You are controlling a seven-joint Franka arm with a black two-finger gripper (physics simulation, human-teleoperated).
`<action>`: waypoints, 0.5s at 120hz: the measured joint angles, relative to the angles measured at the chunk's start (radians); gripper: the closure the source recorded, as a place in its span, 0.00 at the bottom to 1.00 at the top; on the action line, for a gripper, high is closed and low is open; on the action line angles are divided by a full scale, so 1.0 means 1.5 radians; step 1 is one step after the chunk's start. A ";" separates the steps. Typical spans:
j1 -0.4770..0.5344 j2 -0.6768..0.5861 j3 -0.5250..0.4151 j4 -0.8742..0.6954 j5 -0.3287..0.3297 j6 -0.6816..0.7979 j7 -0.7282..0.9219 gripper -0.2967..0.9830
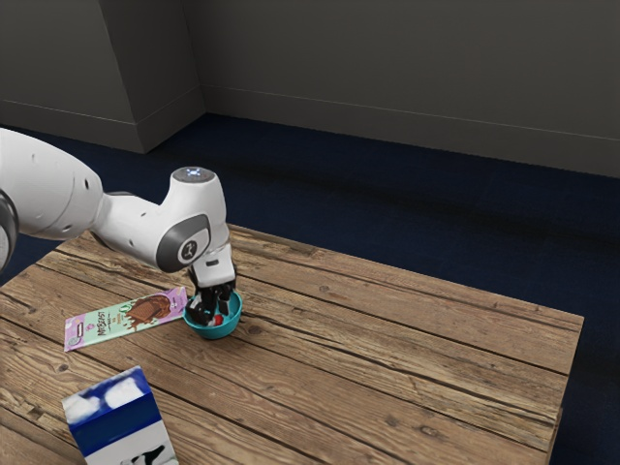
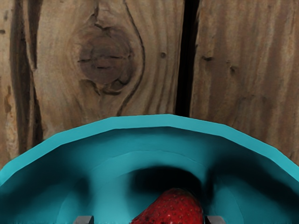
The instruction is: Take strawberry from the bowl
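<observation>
Around the gripper (image 1: pixel 209 316), the wall of the teal bowl (image 1: pixel 219 331) hems in sideways passage; beyond its rim, toward the exterior view's right, there is room over the plank table (image 1: pixel 387 358). On the other side of the gripper a chocolate bar (image 1: pixel 124 321) lies flat, a low obstacle, while a milk carton (image 1: pixel 118 418), nearer the exterior camera, makes a taller one.

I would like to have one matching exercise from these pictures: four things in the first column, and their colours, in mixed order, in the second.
Things:
1. strawberry
2. bowl
3. chocolate bar's wrapper
4. carton

Colours:
A. blue and white
B. pinkish purple and pale green, with a brown picture
C. red
D. turquoise

Right pairs: 1-C, 2-D, 3-B, 4-A
</observation>
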 joint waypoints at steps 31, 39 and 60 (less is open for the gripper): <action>0.001 0.004 0.000 0.000 -0.003 0.012 0.000 0.65; 0.003 0.005 0.000 0.000 -0.004 0.015 0.000 0.65; 0.004 0.005 0.000 0.000 -0.009 0.021 0.000 0.69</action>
